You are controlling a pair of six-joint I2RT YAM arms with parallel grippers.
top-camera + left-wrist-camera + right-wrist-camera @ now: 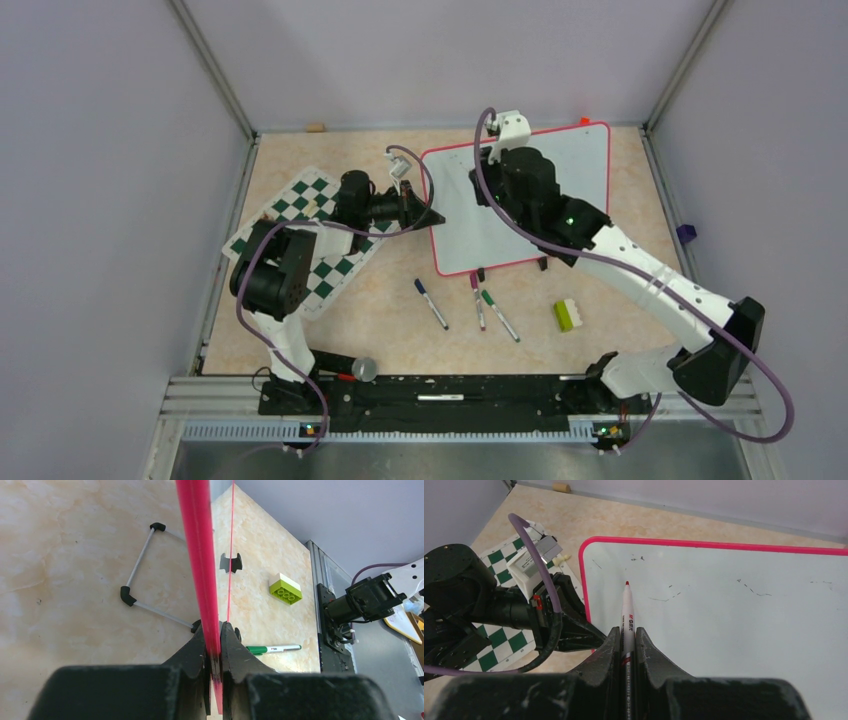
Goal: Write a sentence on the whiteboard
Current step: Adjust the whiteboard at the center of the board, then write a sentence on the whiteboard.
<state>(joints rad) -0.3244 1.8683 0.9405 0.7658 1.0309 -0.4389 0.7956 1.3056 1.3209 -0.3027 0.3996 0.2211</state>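
Nearest me, in front of the whiteboard, three markers and a lime brick lie on the counter. The whiteboard stands just beyond them. My left gripper is clamped on its left frame edge. My right gripper pinches a red marker, whose tip is over the whiteboard near that edge. I cannot tell whether it touches.

One whiteboard was present, one chess mat, four markers in all, three loose, namely a blue-capped marker, a purple-capped marker, a green-capped marker, a fourth, a red-tipped marker, clamped in the right gripper, one green-and-white brick.
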